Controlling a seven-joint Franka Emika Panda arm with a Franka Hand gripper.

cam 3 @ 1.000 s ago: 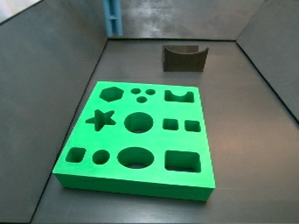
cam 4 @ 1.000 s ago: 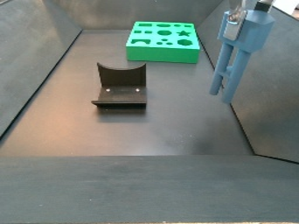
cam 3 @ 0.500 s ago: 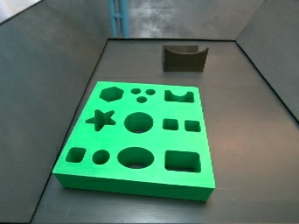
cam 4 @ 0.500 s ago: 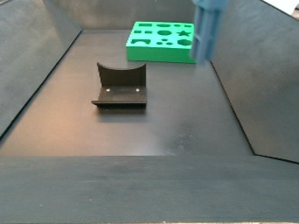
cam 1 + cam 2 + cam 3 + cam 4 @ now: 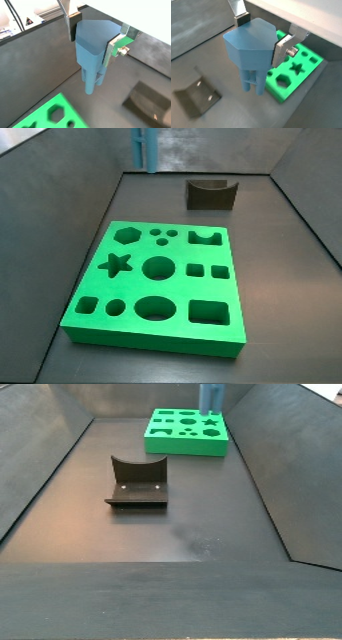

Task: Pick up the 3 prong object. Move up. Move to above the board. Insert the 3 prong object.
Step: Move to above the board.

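The pincer (image 5: pixel 95 40) is pinching the wide head of the 3 prong object (image 5: pixel 91 50), one silver finger (image 5: pixel 240 12) on each side, and the light blue piece hangs with its prongs pointing down in both wrist views. It is clear of the surface and touches nothing below.

A second ago the piece hung over bare dark surface on the right, well apart from the board (image 5: pixel 186 432). Half a second ago it had drawn in beside the board's right edge. Now, in a side view, its prongs (image 5: pixel 211 398) show at the far end of the board, above the slab, and in a side view only a short length of it shows at the top (image 5: pixel 147 148), beyond the board's far edge (image 5: pixel 163 278). In a wrist view the board's star and hexagon cut-outs lie just beside the prongs (image 5: pixel 252 83).

So the lift is done and the carry to the board is nearly finished. What remains, I judge, is lining the prongs up over the three small holes (image 5: pixel 167 232) before lowering. The dark fixture (image 5: pixel 138 481) stands well apart, out of the way.
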